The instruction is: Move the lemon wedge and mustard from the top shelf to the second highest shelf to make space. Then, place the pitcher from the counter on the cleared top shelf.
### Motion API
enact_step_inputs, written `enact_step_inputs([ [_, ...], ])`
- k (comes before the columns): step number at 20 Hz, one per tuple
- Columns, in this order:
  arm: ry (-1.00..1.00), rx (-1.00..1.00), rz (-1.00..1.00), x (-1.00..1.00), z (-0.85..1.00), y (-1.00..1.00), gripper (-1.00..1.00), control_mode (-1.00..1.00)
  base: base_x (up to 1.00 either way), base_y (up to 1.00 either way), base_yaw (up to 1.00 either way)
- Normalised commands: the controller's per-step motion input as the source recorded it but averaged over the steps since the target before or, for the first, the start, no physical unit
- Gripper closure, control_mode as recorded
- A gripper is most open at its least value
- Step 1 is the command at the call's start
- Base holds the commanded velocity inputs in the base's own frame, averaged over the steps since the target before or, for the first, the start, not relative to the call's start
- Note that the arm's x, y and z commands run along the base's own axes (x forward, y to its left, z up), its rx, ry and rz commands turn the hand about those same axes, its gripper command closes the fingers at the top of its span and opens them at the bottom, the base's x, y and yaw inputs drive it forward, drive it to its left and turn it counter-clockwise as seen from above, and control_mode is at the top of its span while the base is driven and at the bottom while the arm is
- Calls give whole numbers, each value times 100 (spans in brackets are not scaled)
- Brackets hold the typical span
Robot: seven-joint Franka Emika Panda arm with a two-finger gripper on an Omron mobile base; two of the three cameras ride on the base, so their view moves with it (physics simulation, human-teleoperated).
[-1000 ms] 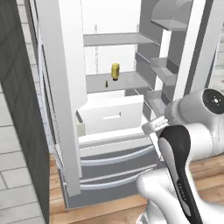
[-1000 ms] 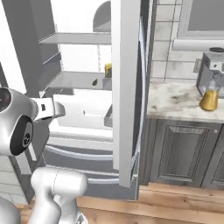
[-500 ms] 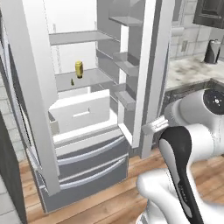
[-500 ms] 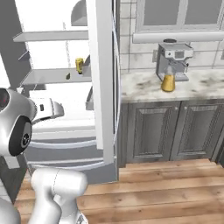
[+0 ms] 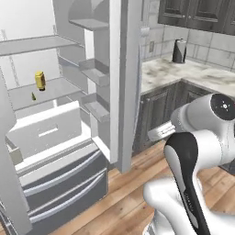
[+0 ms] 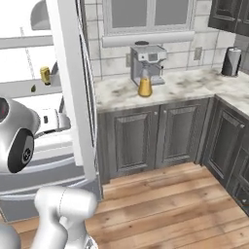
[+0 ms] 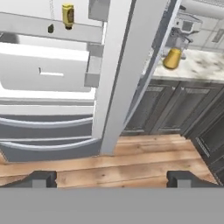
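The yellow mustard [image 5: 40,80] [image 6: 45,75] [image 7: 67,15] stands on the second highest shelf [image 5: 55,88] of the open fridge. The tiny dark lemon wedge [image 5: 33,96] [image 6: 33,89] [image 7: 50,29] lies just in front of it on the same plate. Above them the top shelf [image 5: 36,45] is bare. An amber pitcher [image 6: 144,86] [image 7: 172,58] stands on the counter [image 6: 189,85] in front of a coffee machine. My gripper [image 7: 111,179] is open and holds nothing. It hangs low in front of the fridge, far from the pitcher.
The open fridge door [image 5: 124,69] [image 6: 73,87] with grey bins stands between the shelves and the counter. A white drawer [image 5: 46,131] juts out under the shelves. A coffee machine [image 6: 148,61] and a dark roll [image 6: 231,61] stand on the counter. Wooden floor [image 6: 170,204] lies below.
The base has turned to the right, so the fridge has slid left in both base views and more of the counter has come into view. The things themselves have not moved.
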Motion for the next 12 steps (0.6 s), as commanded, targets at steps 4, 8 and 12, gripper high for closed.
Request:
enact_step_inputs([
  [4,0,0,0,0,0,0,-100,100,44,-77,-19],
  [8,0,0,0,0,0,0,-100,100,47,-86,-19],
  [12,0,0,0,0,0,0,-100,100,68,-70,-4],
])
